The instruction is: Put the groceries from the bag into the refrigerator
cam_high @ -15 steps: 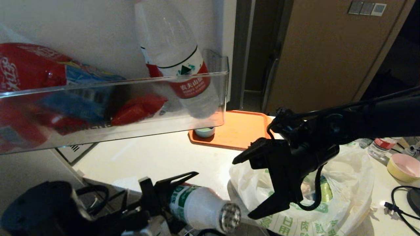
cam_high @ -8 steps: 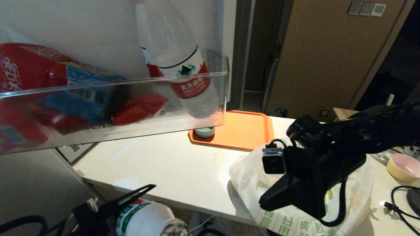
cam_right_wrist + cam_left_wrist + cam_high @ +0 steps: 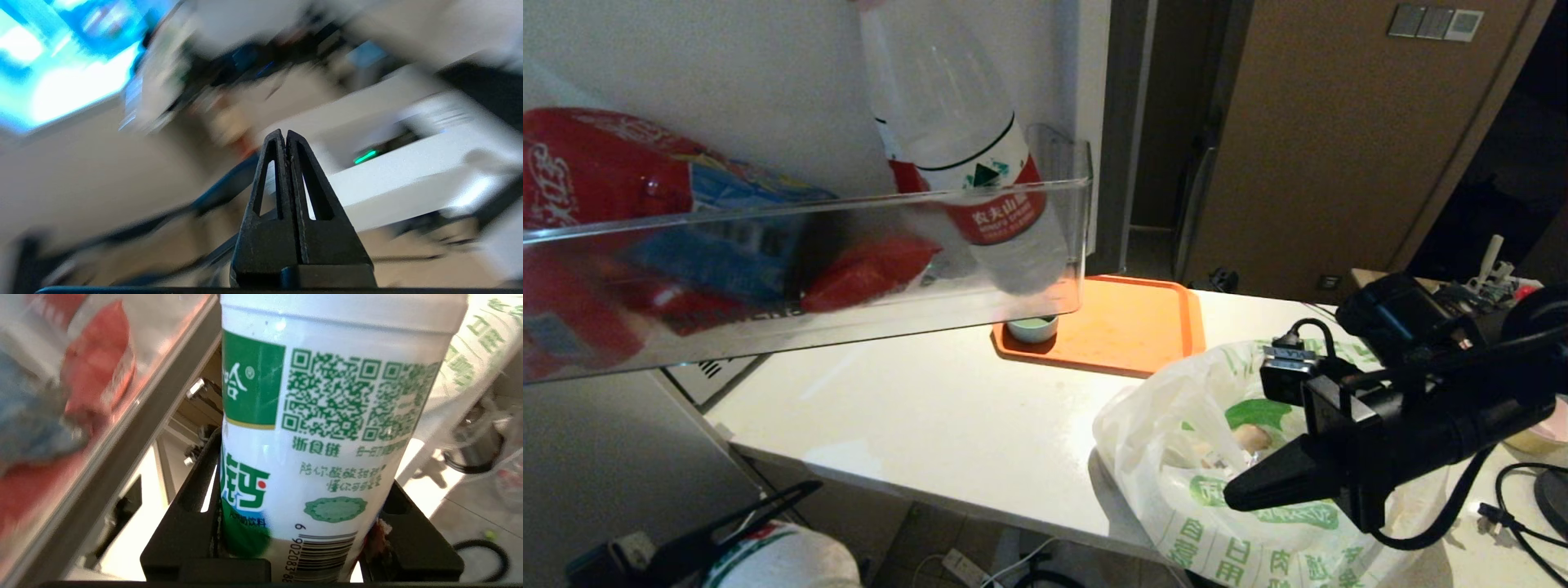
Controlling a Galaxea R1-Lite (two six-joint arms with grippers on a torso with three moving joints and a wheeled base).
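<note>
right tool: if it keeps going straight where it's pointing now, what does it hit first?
Probably the bag. The right tool, shut and empty, points toward the robot's left, level with the bag's open mouth. Depth is unclear from the head view; it may pass just above the plastic.

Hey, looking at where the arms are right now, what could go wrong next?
1. The left gripper clamps only the base of the white bottle with green label, so it might tip or slip when lifted.
2. The clear plastic door shelf sits directly above that bottle; raising it could knock the rim.
3. The shut right gripper hangs over the white plastic shopping bag and could snag it.
</note>
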